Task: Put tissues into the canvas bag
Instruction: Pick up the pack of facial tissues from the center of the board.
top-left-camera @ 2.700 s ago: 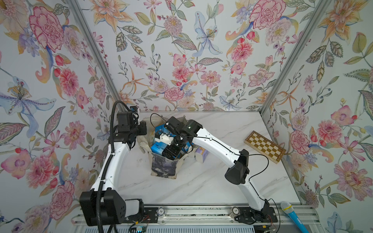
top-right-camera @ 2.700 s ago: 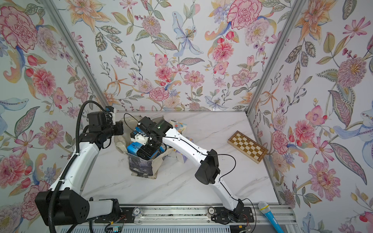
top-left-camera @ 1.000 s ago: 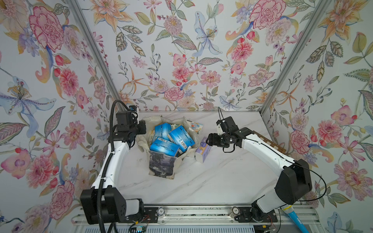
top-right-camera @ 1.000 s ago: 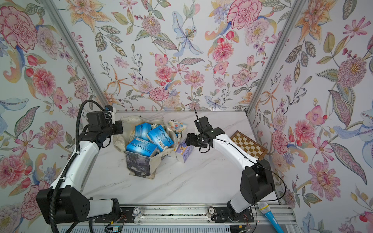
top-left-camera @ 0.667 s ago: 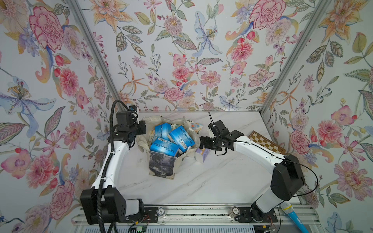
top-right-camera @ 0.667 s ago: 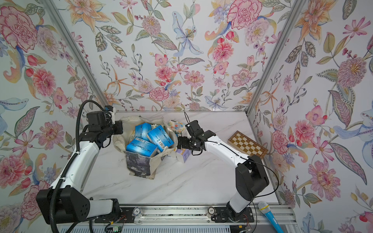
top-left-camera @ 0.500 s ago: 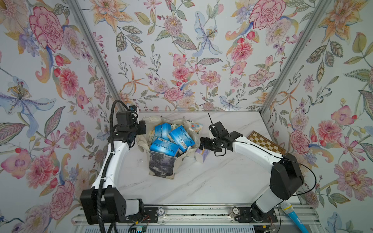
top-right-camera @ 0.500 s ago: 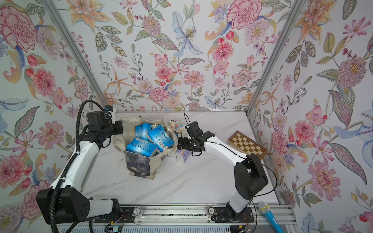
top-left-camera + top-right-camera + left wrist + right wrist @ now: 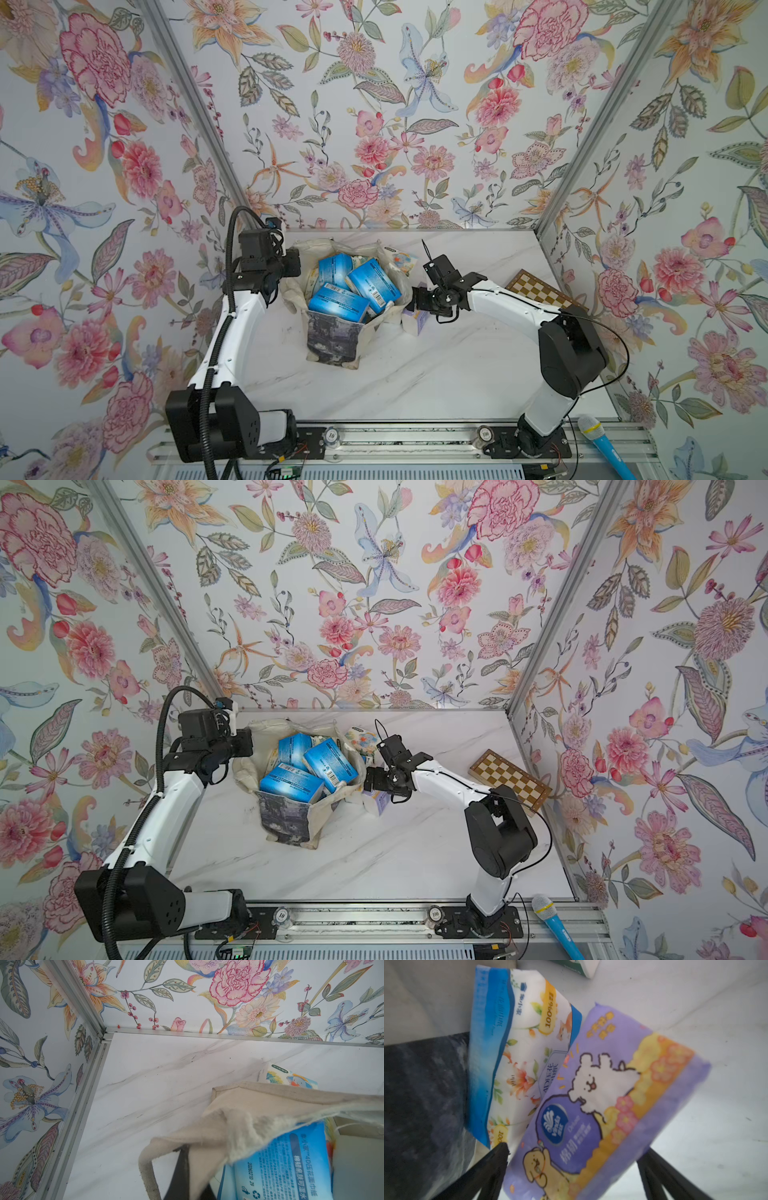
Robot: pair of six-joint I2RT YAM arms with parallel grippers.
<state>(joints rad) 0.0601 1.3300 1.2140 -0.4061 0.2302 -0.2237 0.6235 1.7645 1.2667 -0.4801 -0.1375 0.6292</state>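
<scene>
Right gripper (agape) nearer lavender pack

On blue pack: "20260210 J9", "4D". On floral pack: "100%". On lavender pack: "Vinda", "Deluxe". On rail knobs: "10", "100".

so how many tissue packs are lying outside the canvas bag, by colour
lavender plastic-wrapped pack with cartoon animals: 1
blue-and-white floral plastic-wrapped pack: 1
white plastic-wrapped pack with colourful cartoon print, behind the cream canvas bag: 1
total: 3
</scene>
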